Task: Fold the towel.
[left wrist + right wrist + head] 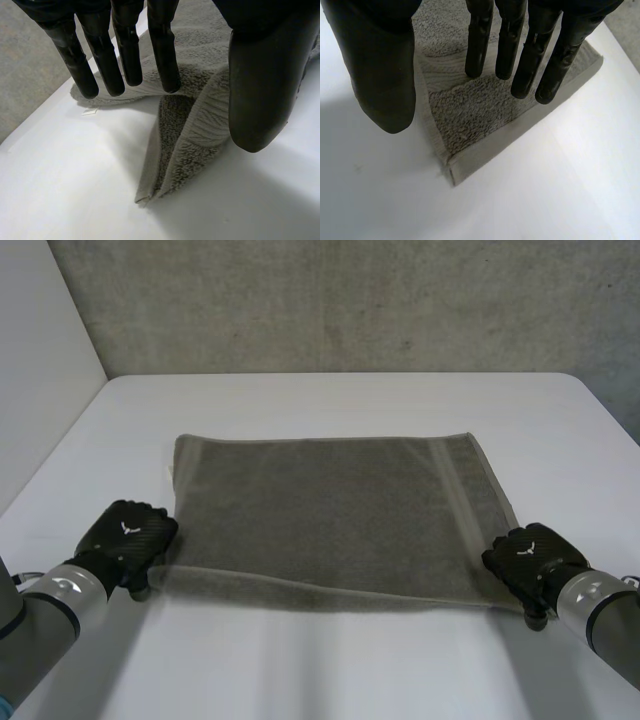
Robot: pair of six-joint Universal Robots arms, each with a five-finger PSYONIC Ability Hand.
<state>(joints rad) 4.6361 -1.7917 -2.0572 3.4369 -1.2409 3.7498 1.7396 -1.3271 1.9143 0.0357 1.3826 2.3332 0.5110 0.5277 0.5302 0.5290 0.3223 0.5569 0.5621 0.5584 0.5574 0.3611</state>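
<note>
Towel [330,515] lies spread on the bench [330,660] in one layer, square to you, with a woven band down its right side. Each hand sits at a near corner.

Left hand [125,535]: straight fingers [162,55] on one side and thumb [260,90] on the other. The near-left corner [150,192] is bunched up between them in a raised fold. This reads as a pinch, with the corner tip brushing the bench.

Right hand [528,555]: relaxed and holding nothing. Its fingers [507,45] are over the near-right corner [457,170], which lies flat. Its thumb [382,75] is off the cloth edge, over bare bench.

Step in hand, by my reading: take both near corners, then carry the near edge to the far edge [320,438].

To do it well:
- Get the right thumb under the hem before you lift. Fingers on top alone will only drag the cloth.
- Hold the left low until the right has its pinch, or the near edge will skew.
- Lift both evenly and travel straight away from you.
- Land corner on corner. The band is a good alignment check.
- Terry looks limp, so expect sag mid-span and keep light tension across.
</note>
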